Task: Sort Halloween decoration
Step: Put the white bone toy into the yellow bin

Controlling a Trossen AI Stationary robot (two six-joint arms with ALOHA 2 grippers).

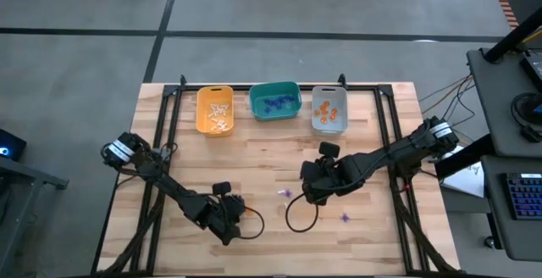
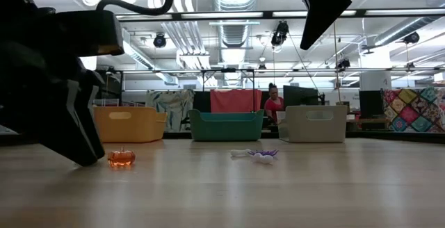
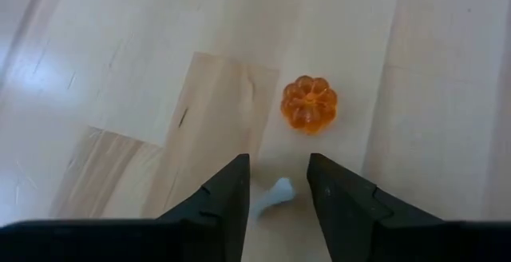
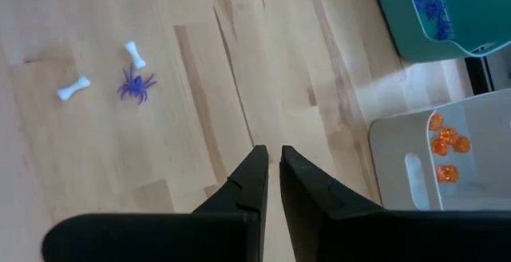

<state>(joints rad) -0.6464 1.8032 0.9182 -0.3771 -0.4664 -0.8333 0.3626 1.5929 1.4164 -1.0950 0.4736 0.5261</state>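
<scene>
We view a wooden table [image 1: 279, 155] from above, with two dark arms reaching in from its left and right edges. Along the far edge stand three plastic bins in a row. The yellow bin [image 1: 215, 110], on the left, holds a heap of white trinkets [image 1: 220, 113], too small for us to count. The teal bin [image 1: 274, 100], in the middle, holds purple-blue trinkets [image 1: 278, 103], likewise past counting. The grey bin [image 1: 329, 109], on the right, holds orange pumpkins [image 1: 324, 113]; in the right wrist view we count at least five within the part of the bin shown.

The left gripper [image 3: 278, 184] sits low near the table's front edge, left of centre. Its fingers stand partly apart and grasp nothing; a white bone [image 3: 274, 198] lies on the wood in the gap between them, and one orange pumpkin [image 3: 309, 104] rests just beyond the fingertips, apart from them.

The right gripper [image 4: 272, 160] hangs above the middle of the table, well off the surface, as the low view shows. Its fingers are almost together, with only a narrow slit between them, and carry nothing.

Loose on the table we count further pieces. The right wrist view shows two white bones [image 4: 134, 54] and one purple spider [image 4: 136, 84] close together, apart from one another. From above, a second purple trinket [image 1: 346, 219] lies near the front right.
</scene>
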